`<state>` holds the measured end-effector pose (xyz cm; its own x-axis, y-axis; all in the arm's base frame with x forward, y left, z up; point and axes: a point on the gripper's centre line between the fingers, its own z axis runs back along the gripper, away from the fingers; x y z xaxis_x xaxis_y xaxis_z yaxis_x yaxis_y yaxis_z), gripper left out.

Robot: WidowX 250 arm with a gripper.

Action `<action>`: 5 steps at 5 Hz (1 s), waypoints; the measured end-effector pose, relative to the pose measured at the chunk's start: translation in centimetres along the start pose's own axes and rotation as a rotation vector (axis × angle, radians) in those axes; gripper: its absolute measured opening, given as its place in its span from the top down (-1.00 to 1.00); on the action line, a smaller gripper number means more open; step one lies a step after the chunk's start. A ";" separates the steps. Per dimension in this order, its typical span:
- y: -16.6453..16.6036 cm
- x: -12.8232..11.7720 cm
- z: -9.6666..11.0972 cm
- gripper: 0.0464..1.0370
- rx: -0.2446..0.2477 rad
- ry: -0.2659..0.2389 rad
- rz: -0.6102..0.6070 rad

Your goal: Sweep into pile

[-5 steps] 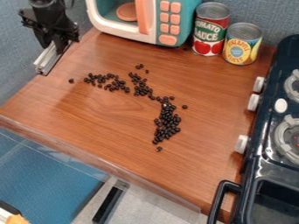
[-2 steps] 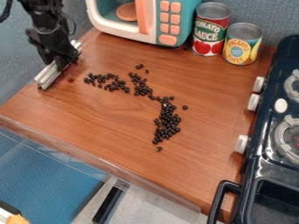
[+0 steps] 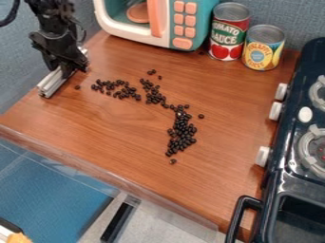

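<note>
Over brown wood-grain counter (image 3: 117, 130), beside blue-grey wall (image 3: 18, 61), end effector (image 3: 67, 71) tight around a pale bar (image 3: 52, 85).

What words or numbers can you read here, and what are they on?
"TOMATO", on the red can.
"SAUCE", under it on the same can.
"PINEAPPLE", on the yellow can; the word below it is too small to read.
I can't make out any numbers.
</note>
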<state>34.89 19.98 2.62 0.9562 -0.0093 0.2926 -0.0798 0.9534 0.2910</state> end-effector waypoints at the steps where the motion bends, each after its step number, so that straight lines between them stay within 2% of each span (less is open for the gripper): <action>1: -2.2 -0.3 0.4 0.40 -0.027 0.017 -0.023; 2: -5.0 -0.4 1.4 0.40 -0.057 0.021 -0.045; 3: -6.4 -0.5 1.7 0.40 -0.067 0.029 -0.048; 5: -7.6 0.3 1.9 0.40 -0.056 0.015 -0.050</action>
<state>35.28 12.15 2.18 0.9627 -0.0530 0.2652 -0.0165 0.9673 0.2530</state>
